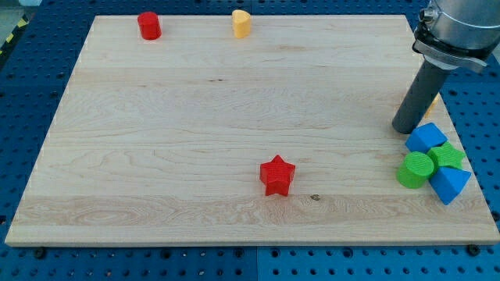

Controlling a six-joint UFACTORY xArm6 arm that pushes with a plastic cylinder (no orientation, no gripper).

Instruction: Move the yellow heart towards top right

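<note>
Wooden bench (234,133) seen from above at a slant, over a blue perforated base (31,94). Yellow heart (241,23) at the view's top edge, slightly left of centre, well apart from every other block except a red cylinder (149,26) further to the view's left along the same edge. Red star (276,175) alone in the lower middle. Cluster at the view's lower right: blue cube-like block (426,138), green cylinder (416,169), a second green block (448,156) of unclear shape, and a blue wedge-like block (449,184), all touching or just beside one another. Dark rod descending from the view's upper right; my tip (406,129) on the bench just above and left of the blue cube-like block, close to it, contact not determinable. Orange-yellow block (426,104) partly hidden behind the rod, shape not discernible. No jawed end effector present, only the plain rod, gripping nothing. My tip well apart from the yellow heart, far to its right and lower.
</note>
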